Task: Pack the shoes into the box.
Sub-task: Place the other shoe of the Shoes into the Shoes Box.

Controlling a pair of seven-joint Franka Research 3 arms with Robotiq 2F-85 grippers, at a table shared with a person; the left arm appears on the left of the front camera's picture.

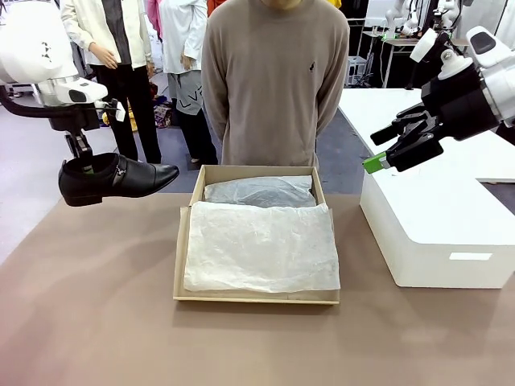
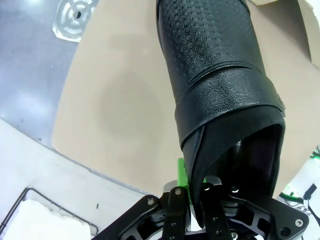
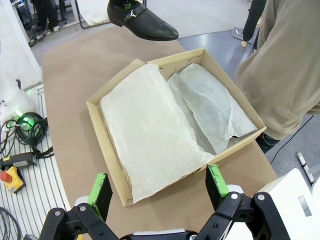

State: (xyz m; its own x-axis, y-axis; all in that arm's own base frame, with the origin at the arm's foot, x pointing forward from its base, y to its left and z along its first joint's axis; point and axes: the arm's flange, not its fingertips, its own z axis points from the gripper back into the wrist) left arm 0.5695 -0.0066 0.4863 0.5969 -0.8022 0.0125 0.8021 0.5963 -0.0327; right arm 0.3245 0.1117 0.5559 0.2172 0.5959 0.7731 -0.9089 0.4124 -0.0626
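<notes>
One shoe (image 1: pixel 121 178) is held aloft left of the box (image 1: pixel 182 257), hung beneath the left gripper (image 1: pixel 84 163), which is clamped on its collar; the right gripper (image 1: pixel 378 151) is spread apart.

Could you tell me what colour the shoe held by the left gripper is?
The shoe is glossy black, clearest in the front view.

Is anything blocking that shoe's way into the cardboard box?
Nothing visible does. The shoe hangs in the air left of the open box, with bare table between them. Inside, white tissue paper lies spread over the bottom and front wall; the shoe would land on it.
</notes>
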